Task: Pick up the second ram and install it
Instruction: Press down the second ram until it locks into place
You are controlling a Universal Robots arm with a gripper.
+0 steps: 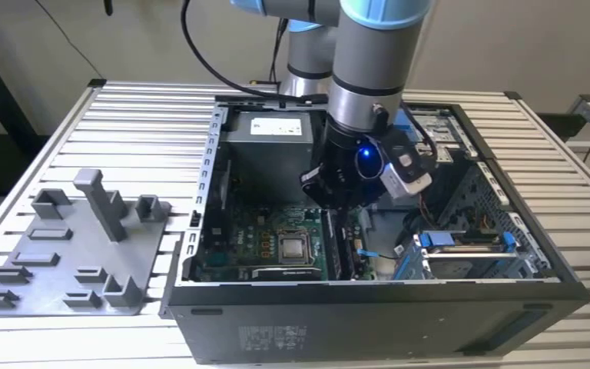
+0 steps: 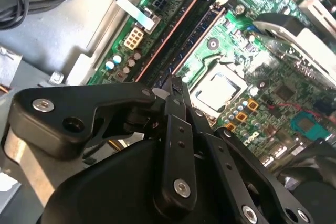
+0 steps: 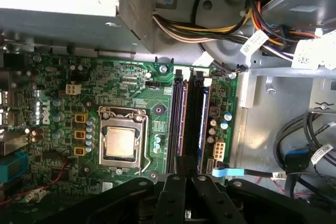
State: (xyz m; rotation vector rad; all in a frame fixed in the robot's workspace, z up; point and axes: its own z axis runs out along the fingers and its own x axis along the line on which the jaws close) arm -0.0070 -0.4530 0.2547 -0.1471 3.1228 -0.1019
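The gripper point(image 2: 173, 85) hangs inside the open computer case point(image 1: 377, 307), right over the memory slots point(image 3: 190, 119), its jaws together with nothing between them; the second ram point(image 3: 195, 121) seems already seated there beside the processor socket point(image 3: 122, 141).

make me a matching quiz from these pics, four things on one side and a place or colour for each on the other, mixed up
Things:
1. grey plastic tray
2. processor socket
3. gripper
4. computer case

Places or colours:
A. square, silver, on the green motherboard
B. black, lying open on the slatted table
C. outside the case, on the exterior view's left
D. above the memory slots, inside the case

Pairs: 1-C, 2-A, 3-D, 4-B
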